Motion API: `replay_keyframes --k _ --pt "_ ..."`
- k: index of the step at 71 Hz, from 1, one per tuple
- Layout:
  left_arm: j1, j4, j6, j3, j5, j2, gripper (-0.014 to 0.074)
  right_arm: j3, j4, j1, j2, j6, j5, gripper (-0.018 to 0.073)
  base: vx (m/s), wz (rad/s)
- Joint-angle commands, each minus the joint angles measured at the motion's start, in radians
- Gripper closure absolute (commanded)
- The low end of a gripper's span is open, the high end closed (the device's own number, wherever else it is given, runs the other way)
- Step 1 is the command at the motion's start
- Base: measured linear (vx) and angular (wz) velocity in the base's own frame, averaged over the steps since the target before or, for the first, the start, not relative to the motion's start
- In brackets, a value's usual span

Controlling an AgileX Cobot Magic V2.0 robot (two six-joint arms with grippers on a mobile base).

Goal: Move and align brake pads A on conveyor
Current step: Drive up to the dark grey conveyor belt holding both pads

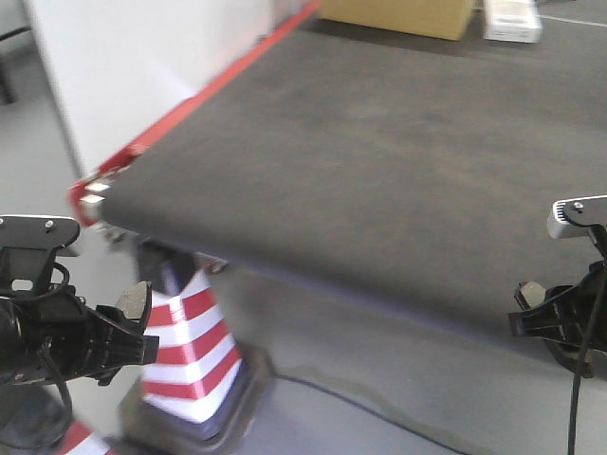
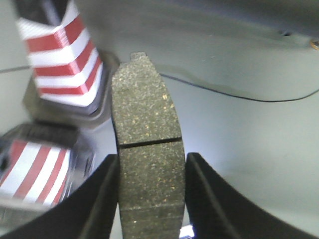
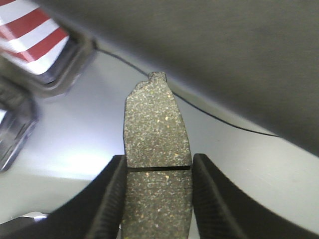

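Observation:
Each gripper holds one brake pad A. The left gripper (image 2: 151, 167) is shut on a speckled grey pad (image 2: 147, 119) with a centre groove, which sticks out past the fingers above the floor. In the front view that left gripper (image 1: 142, 327) hangs low at the left, below the conveyor (image 1: 398, 161), and its pad (image 1: 134, 301) shows edge-on. The right gripper (image 3: 158, 167) is shut on a second grooved pad (image 3: 157, 124). In the front view the right gripper (image 1: 531, 308) sits at the right edge, over the belt's near edge, with its pad (image 1: 529, 294) barely visible.
A red-and-white striped cone (image 1: 190, 346) on a dark base stands on the floor under the belt's near left corner, close to the left gripper. A black cable (image 2: 239, 94) lies on the grey floor. A cardboard box (image 1: 398, 14) sits at the belt's far end.

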Motion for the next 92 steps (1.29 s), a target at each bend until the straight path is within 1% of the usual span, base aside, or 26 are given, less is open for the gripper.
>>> replay_keyframes --k 1,52,65,92 --pt "-0.004 0.004 -0.007 -0.025 -0.068 -0.024 0.0478 -0.031 -0.010 0.001 -0.024 -0.007 -0.054 0.0487 0.28 -0.57" --pt "-0.003 0.003 -0.007 -0.026 -0.068 -0.024 0.0478 -0.031 -0.014 0.001 -0.024 -0.007 -0.050 0.0487 0.24 -0.51" --pt "-0.003 0.003 -0.007 -0.026 -0.068 -0.024 0.0478 -0.031 -0.014 0.001 -0.024 -0.007 -0.050 0.0487 0.17 -0.20" --pt "-0.003 0.003 -0.007 -0.026 -0.068 -0.024 0.0478 -0.031 -0.014 0.001 -0.024 -0.007 -0.051 0.0487 0.15 -0.01"
